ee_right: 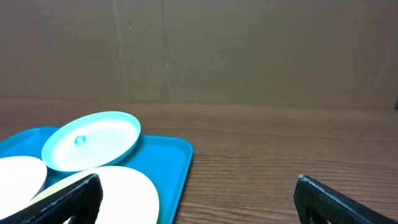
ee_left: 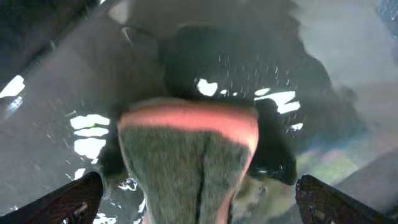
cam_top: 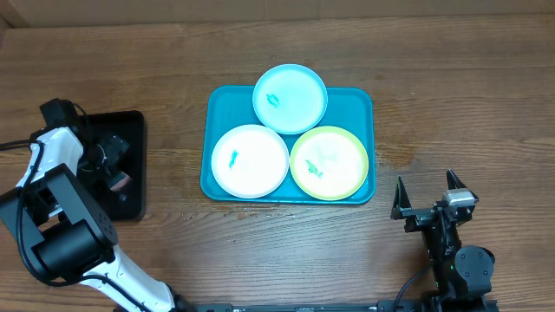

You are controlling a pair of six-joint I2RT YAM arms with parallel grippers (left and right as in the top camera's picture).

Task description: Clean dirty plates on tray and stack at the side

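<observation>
The turquoise tray lies mid-table with three plates on it. The pale blue plate is at the back, the white plate front left, the yellow-green plate front right. Each bears small teal smears. My left gripper is at the far left over a black tray. In the left wrist view its fingers are open wide around a pink-and-grey sponge, with gaps on both sides. My right gripper is open and empty, right of the tray; its wrist view shows the pale blue plate and tray edge.
The black tray's surface looks wet and shiny under the sponge. Bare wooden table lies right of the turquoise tray and along the front. A cardboard wall stands behind the table.
</observation>
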